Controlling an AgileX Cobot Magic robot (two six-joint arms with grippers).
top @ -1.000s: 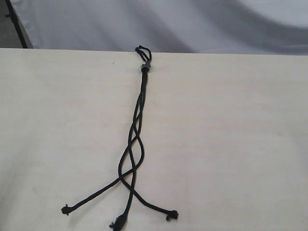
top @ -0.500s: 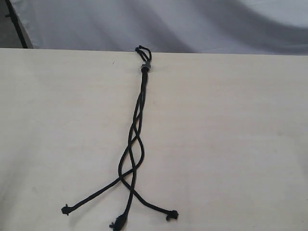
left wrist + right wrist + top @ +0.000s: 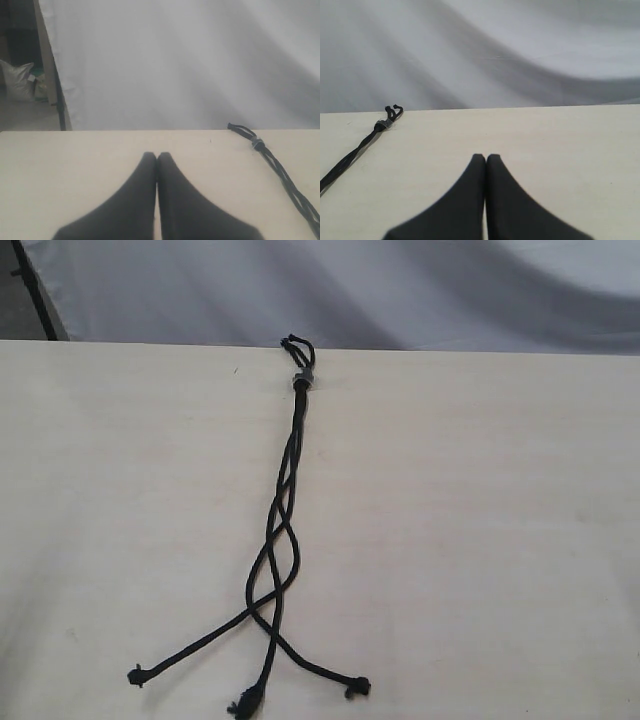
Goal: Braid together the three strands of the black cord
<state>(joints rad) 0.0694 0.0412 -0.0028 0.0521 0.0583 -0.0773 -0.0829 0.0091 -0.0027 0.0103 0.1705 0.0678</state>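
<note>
The black cord (image 3: 283, 510) lies lengthwise down the middle of the pale table (image 3: 480, 540). Its knotted loop with the grey band (image 3: 303, 378) sits at the far edge. The three strands cross loosely a few times, then fan out to frayed knots at the near left (image 3: 135, 675), near middle (image 3: 243, 704) and near right (image 3: 358, 687). Neither gripper shows in the exterior view. My left gripper (image 3: 157, 156) is shut and empty, with the cord's loop end (image 3: 257, 143) off to one side. My right gripper (image 3: 485, 158) is shut and empty too, and the loop end (image 3: 382, 124) lies apart from it.
A grey-white cloth backdrop (image 3: 400, 290) hangs behind the table's far edge. A dark post (image 3: 35, 290) stands at the far left corner. Bare tabletop lies on both sides of the cord.
</note>
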